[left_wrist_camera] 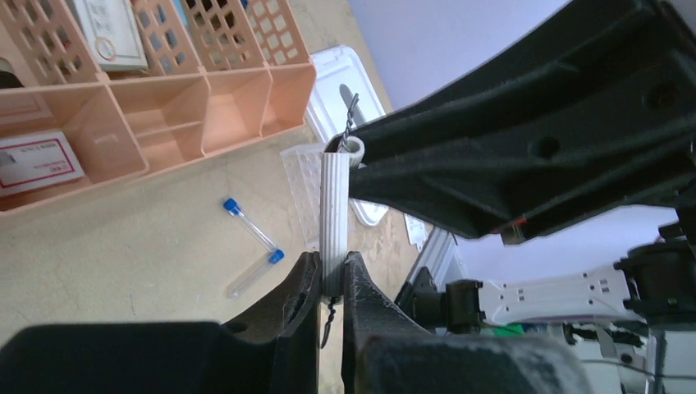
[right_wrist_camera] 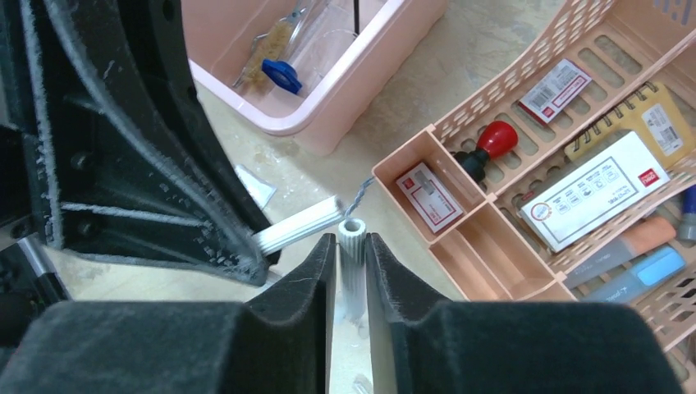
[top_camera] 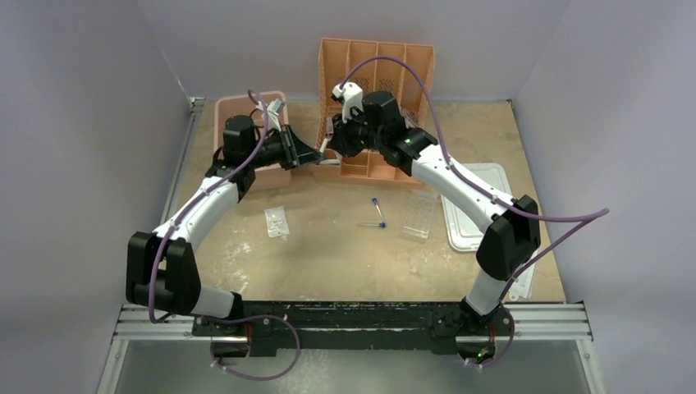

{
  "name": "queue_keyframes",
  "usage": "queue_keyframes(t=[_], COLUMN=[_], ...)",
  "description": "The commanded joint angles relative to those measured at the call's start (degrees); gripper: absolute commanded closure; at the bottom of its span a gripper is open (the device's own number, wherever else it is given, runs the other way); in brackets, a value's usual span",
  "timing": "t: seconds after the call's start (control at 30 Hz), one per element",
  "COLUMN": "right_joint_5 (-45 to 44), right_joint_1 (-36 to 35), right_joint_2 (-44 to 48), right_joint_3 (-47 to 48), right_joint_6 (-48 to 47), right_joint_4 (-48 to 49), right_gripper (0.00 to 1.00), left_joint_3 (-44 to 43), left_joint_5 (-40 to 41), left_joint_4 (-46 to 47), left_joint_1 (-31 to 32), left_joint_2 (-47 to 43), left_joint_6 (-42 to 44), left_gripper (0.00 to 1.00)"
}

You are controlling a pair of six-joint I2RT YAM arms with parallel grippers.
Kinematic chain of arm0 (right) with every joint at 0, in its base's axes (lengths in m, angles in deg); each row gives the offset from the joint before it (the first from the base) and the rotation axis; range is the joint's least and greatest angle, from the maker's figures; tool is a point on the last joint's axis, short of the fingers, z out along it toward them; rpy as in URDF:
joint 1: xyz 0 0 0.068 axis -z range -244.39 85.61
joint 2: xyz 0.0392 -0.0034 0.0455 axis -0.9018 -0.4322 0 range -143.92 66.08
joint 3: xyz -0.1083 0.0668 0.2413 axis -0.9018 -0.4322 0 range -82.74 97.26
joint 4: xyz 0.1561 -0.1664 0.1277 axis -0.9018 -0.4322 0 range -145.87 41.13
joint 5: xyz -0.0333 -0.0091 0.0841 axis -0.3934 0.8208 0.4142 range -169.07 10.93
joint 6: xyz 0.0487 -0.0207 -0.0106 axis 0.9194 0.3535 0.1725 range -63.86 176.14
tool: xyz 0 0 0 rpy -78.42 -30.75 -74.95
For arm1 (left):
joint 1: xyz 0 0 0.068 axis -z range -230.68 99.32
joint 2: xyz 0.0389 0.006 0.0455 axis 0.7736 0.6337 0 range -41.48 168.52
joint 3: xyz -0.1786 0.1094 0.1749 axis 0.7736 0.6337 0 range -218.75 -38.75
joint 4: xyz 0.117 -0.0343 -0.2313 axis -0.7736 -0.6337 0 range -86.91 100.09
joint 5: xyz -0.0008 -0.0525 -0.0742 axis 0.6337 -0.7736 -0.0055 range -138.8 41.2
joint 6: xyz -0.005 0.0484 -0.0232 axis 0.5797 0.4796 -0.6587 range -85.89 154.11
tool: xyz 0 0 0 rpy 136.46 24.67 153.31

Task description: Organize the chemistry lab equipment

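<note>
The white triangle, made of ribbed white tubes on twisted wire, hangs above the table between both grippers. My left gripper (left_wrist_camera: 330, 267) is shut on one ribbed tube (left_wrist_camera: 334, 205). My right gripper (right_wrist_camera: 351, 246) is shut on another ribbed tube (right_wrist_camera: 351, 258), and the left-held tube (right_wrist_camera: 297, 226) meets it at a corner. In the top view the two grippers (top_camera: 324, 150) meet in front of the orange divider tray. Two thin blue-capped tubes (top_camera: 376, 207) (top_camera: 371, 224), a clear tube rack (top_camera: 419, 214) and a clear packet (top_camera: 277, 222) lie on the table. The tripod and tongs are not clearly visible.
The orange divider tray (top_camera: 373, 66) with small boxed items stands at the back centre. The pink bin (top_camera: 238, 111) at the back left holds a brush and a blue item (right_wrist_camera: 281, 74). Its white lid (top_camera: 476, 205) lies at the right.
</note>
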Motion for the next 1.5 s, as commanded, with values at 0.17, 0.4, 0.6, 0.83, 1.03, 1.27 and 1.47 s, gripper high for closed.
queue_keyframes(t=[0.17, 0.4, 0.6, 0.83, 1.03, 1.27, 1.47], right_joint_5=[-4.87, -5.80, -8.85, -10.50, -11.32, -12.31, -12.56], right_joint_1=[0.38, 0.74, 1.09, 1.60, 2.35, 2.99, 3.20], right_joint_2=[0.99, 1.94, 2.45, 2.54, 2.96, 3.40, 3.55], right_joint_3=[2.30, 2.31, 0.46, -0.71, -1.80, -2.61, -2.83], right_joint_6=[4.72, 7.49, 8.20, 8.07, 7.90, 7.59, 7.46], right_joint_4=[2.77, 3.11, 2.97, 3.00, 3.28, 3.28, 3.28], right_gripper=[0.50, 0.44, 0.43, 0.42, 0.41, 0.41, 0.41], left_joint_3=[-10.40, -14.46, -19.38, -24.12, -26.93, -28.34, -27.89], left_joint_5=[9.51, 10.70, 20.47, 33.08, 36.31, 28.73, 24.98], left_joint_4=[-16.98, -26.02, -36.71, -43.62, -45.23, -44.96, -41.95], left_joint_1=[-1.34, -9.47, -12.08, -14.62, -14.95, -14.98, -14.98], left_joint_2=[0.11, -0.07, 2.41, 6.07, 11.21, 16.73, 19.76], left_joint_6=[12.48, 17.47, 22.02, 25.02, 25.03, 24.21, 20.24], left_gripper=[1.00, 1.00, 1.00, 1.00, 1.00, 1.00, 1.00])
